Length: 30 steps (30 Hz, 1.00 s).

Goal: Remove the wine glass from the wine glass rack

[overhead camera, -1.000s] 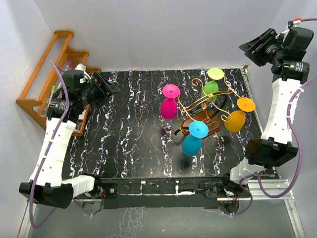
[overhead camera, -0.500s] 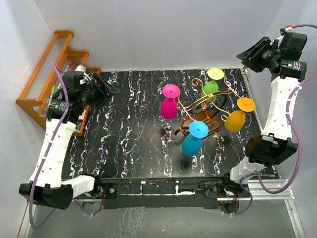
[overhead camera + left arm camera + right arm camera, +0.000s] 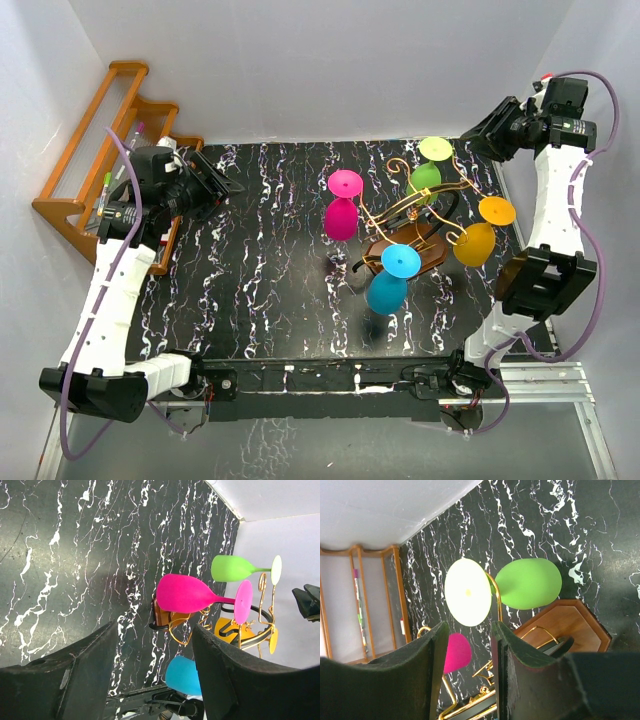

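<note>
Green wine glass (image 3: 425, 180) hung upside down by foot in wine glass rack (image 3: 428, 252), so no falling. Right gripper (image 3: 480, 135) spread open, aimed at it, likely for grab. Left gripper (image 3: 222, 178) spread open, parked well away.

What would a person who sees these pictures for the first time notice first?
Four bright glasses, pink, green, orange and blue, hang upside down on the gold rack, right of centre on the black marble table. The right end effector hovers open by the green one.
</note>
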Each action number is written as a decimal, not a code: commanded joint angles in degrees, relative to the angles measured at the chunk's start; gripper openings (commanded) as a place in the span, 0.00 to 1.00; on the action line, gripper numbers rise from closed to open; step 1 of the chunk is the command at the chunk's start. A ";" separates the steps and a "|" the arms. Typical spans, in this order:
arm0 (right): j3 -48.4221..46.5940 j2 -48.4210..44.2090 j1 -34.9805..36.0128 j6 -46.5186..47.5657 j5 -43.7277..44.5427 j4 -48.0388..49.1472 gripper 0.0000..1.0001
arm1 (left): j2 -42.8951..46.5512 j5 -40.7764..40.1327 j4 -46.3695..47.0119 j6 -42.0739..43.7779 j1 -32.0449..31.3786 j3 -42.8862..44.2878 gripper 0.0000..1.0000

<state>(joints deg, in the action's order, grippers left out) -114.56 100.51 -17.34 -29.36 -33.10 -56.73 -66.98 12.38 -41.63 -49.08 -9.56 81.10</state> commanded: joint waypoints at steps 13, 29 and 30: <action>-0.15 1.59 5.38 1.68 7.65 -1.09 0.42 | 1.25 0.24 -0.81 0.36 -0.19 -0.51 0.58; -0.19 1.71 5.55 1.92 9.94 -1.15 0.42 | 0.68 0.36 -0.69 0.47 -0.19 -0.94 0.58; -0.48 1.98 5.60 1.94 9.95 -1.17 0.42 | 0.71 0.36 -0.76 0.48 -0.19 -0.94 0.58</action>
<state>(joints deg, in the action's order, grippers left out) -113.67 102.85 -11.73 -28.08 -23.70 -60.18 -67.00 12.49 -41.67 -49.04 -9.56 80.53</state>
